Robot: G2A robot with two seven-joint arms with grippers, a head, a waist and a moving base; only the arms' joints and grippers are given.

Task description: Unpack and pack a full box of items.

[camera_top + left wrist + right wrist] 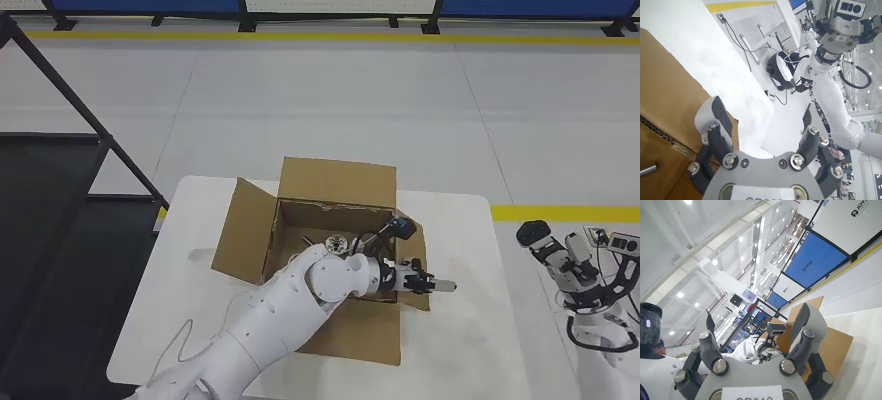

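The left arm [290,320] stretches from the near side of the table [190,300] across the box [245,230]. The box sits open near the middle of the tabletop with its flaps folded outward.

The left gripper [440,286] hangs over the box's right flap, just past the right wall, and points out toward the bare tabletop. Its fingers [722,115] are spread wide with nothing between them. In the left wrist view one fingertip lies just beside a corner of the flap, though I cannot tell whether it touches. The other fingertip stands over the white tabletop. Close to that gripper's base, a metal rod [647,169] lies against cardboard, and whether it is inside the box cannot be told.

Deeper in the box, toward its far wall, a small round item [337,243] lies on the bottom. What it is cannot be made out.

The right gripper [755,321] is off the right side of the table, well apart from the box. It is raised and points up toward the ceiling, its fingers parted and empty. Its own wrist view shows the box and the left arm's wrist beyond the fingertips.

Past the table lies pale floor. A yellow line [320,37] crosses it at the far side, in front of a row of blue panels [340,5].
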